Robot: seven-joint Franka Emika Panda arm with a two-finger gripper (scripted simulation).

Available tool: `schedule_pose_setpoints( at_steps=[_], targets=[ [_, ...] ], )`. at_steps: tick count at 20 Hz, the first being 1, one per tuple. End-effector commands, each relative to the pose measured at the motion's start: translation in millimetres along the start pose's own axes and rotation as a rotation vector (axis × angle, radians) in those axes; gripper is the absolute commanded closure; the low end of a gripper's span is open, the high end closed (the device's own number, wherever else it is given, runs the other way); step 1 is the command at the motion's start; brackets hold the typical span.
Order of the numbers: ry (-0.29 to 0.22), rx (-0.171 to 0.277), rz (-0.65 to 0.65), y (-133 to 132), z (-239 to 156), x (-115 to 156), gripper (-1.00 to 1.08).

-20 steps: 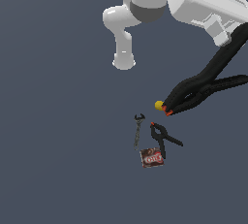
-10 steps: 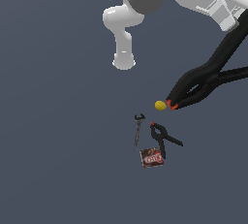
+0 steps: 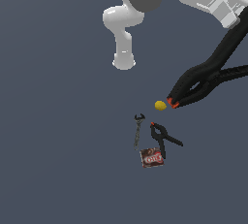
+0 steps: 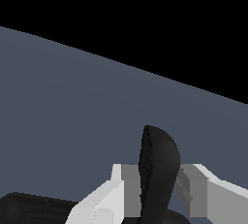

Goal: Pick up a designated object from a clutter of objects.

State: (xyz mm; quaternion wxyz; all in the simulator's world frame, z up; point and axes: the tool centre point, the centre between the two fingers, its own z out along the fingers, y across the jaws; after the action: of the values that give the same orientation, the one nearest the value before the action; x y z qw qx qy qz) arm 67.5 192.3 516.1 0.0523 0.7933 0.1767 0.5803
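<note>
You have two clamps: the held clamp [image 3: 203, 80] hangs above the bench [image 3: 58, 160], fingers [image 4: 104, 201] pinching one handle; its twin [image 3: 162, 138] lies below. One lemon [image 3: 160, 105] sits at the held clamp's 9 o'clock, one wrench [image 3: 138, 130], one packet [image 3: 151, 158]. Open bench lies toward 9 o'clock.

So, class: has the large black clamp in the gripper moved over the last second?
Yes. The large black clamp has shifted up and toward the exterior view's right, its orange tip drawing away from the lemon.
</note>
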Motion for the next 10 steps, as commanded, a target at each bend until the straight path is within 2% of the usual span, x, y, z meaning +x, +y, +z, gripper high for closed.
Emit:
schedule_pose_setpoints(
  at_steps=[1,10],
  targets=[
    [0.003,-0.001,0.001,0.5,-2.3,1.1,1.08],
    [0.004,-0.001,0.000,-2.2,-24.7,-6.9,1.08]
  ],
)
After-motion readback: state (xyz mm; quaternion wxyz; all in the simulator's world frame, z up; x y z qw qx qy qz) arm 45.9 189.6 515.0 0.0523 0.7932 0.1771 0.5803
